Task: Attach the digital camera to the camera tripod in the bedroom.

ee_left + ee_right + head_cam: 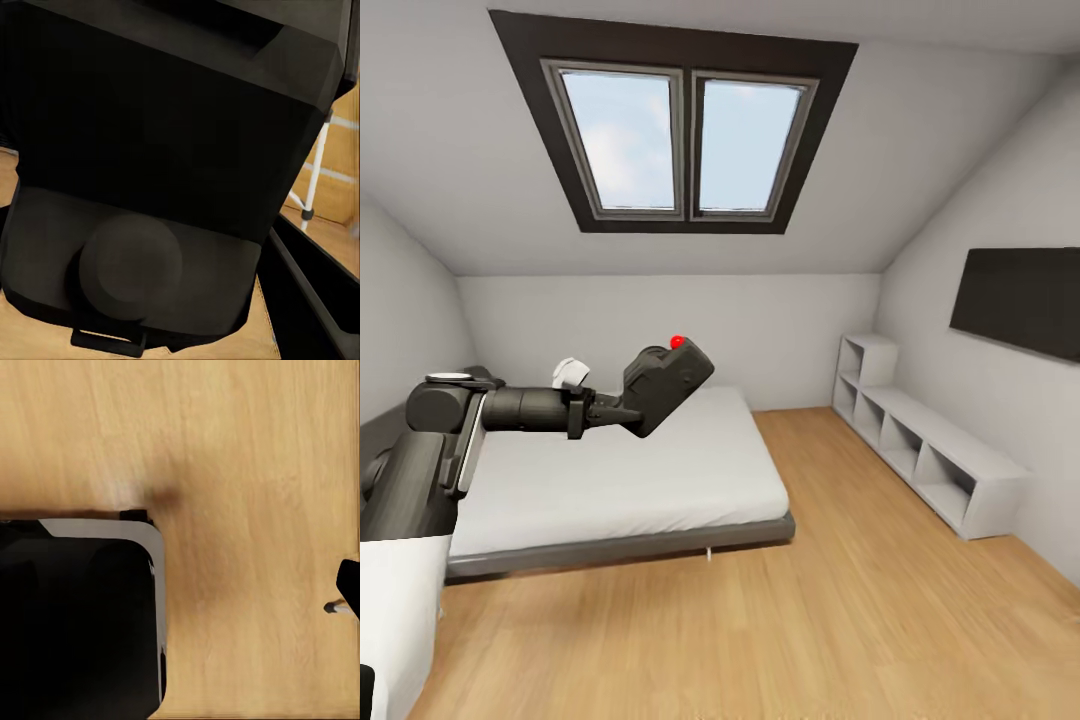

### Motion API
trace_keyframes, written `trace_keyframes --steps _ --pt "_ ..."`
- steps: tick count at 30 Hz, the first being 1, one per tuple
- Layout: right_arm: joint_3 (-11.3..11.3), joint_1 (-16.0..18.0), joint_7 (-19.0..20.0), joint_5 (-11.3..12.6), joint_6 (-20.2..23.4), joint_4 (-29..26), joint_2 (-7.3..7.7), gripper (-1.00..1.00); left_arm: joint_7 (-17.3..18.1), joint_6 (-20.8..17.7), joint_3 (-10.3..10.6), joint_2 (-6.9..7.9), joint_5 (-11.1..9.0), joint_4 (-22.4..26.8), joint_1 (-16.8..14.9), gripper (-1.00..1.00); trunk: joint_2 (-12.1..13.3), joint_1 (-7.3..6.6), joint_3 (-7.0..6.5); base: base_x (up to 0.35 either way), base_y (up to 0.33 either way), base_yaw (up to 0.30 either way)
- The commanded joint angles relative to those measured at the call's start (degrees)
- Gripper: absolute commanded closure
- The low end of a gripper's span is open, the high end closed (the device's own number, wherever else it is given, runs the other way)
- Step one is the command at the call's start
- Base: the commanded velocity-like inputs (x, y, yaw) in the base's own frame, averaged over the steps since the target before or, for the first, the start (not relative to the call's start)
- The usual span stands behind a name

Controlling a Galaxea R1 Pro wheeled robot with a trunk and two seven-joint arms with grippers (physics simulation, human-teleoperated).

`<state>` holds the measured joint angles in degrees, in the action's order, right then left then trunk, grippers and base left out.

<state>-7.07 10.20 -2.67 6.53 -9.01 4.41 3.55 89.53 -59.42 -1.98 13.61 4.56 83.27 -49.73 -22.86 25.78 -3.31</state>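
At nine o'clock the left gripper (622,408) is clamped on the digital camera (666,386), carried tilted above the bed (620,470) with its red button (678,342) up, probably kept clear while the tripod is sought, past the shelf (920,445) at three

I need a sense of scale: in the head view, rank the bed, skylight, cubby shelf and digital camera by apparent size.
1. bed
2. skylight, close behind the bed
3. cubby shelf
4. digital camera, smallest although nearest the lens, held by the left gripper
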Motion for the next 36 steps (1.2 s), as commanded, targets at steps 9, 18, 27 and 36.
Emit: trace_keyframes --steps 9,18,27,36 --pt "-0.49 0.09 0.04 0.59 -0.39 0.25 -0.03 -1.00 0.47 -0.58 -0.07 0.01 0.45 0.05 -0.02 1.00 -0.06 0.01 0.03 -0.184 -0.254 -0.163" --pt "-0.49 0.09 0.04 0.59 -0.39 0.25 -0.03 -1.00 0.47 -0.58 -0.10 0.01 0.45 0.05 -0.02 1.00 -0.06 0.01 0.03 -0.212 -0.249 -0.021" --pt "-0.49 0.09 0.12 0.59 -0.39 0.25 -0.03 -1.00 0.47 -0.58 -0.09 0.01 0.45 0.05 -0.02 1.00 -0.06 0.01 0.03 -0.220 -0.245 -0.001" --pt "-0.49 0.09 0.13 0.59 -0.39 0.25 -0.03 -1.00 0.47 -0.58 -0.10 0.01 0.45 -0.03 -0.02 1.00 -0.06 0.01 0.03 -0.128 -0.141 -0.050"
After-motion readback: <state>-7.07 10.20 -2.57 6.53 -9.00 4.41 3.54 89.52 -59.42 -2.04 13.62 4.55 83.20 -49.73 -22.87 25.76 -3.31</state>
